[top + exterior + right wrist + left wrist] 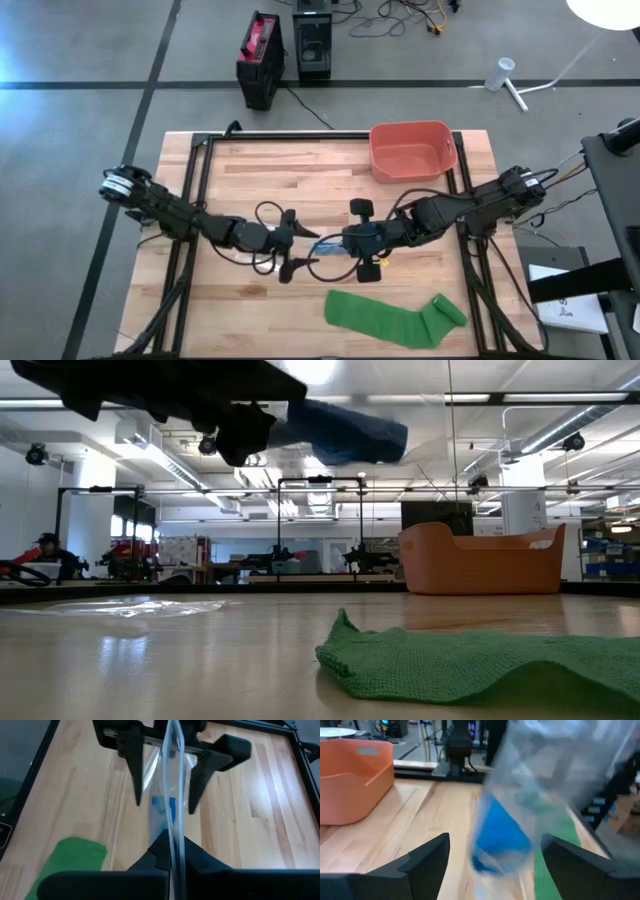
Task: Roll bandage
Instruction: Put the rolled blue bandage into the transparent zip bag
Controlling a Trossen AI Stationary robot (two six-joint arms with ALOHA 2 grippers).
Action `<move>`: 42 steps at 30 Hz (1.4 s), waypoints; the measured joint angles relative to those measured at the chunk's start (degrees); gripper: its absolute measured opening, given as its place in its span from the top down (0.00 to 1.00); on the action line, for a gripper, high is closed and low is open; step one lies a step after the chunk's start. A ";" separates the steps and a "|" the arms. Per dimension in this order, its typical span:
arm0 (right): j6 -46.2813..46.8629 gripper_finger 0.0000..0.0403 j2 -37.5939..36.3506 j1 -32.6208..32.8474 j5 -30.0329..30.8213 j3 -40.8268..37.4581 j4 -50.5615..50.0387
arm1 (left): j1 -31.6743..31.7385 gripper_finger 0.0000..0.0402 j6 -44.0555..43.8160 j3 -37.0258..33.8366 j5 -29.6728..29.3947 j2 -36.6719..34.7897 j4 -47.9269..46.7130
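A clear plastic bag [169, 795] with a blue roll [500, 837] inside hangs above the middle of the table, and my right gripper [172, 842] is shut on it. My left gripper [167, 782] faces it from the table's left, open wide, with one finger on each side of the bag [520, 795] and no touch showing. In the low view the blue bundle [345, 430] hangs well above the tabletop. A green bandage [390, 318] lies flat near the front edge, its right end [447, 310] bunched up. My right gripper pinches the clear bag by its thin edge [173, 827] between its two shut fingers. It comes from the table's right and slants downward. The bag stands edge-on out of the fingers toward my left gripper, lifted clear of the table, with the blue roll inside it.
An orange bin [412, 150] stands at the back right of the wooden table [250, 170]. Black frame rails [190, 200] run along the table's left, right and far sides. Bare wood lies to the left of the green bandage.
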 joint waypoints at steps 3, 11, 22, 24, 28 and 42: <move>0.02 1.00 0.02 0.00 0.02 0.00 -0.05 | 0.33 0.26 -1.61 0.83 1.55 0.84 0.07; 0.04 1.00 0.02 0.00 0.22 0.00 0.76 | 1.13 0.34 -4.58 2.69 2.06 5.00 -2.00; 0.04 1.00 0.02 0.00 0.22 0.00 0.24 | 1.71 0.50 -5.52 2.74 4.86 3.56 -0.01; 0.04 1.00 0.02 0.00 0.22 0.00 0.33 | 1.71 0.52 -6.45 2.72 4.88 3.52 0.15; 0.35 1.00 0.02 0.00 0.24 0.00 0.31 | 2.13 0.57 -7.71 2.72 4.61 3.46 -0.18; 0.49 1.00 0.06 -0.02 2.30 -0.07 0.51 | 2.17 0.90 -3.96 2.74 4.59 2.57 -2.24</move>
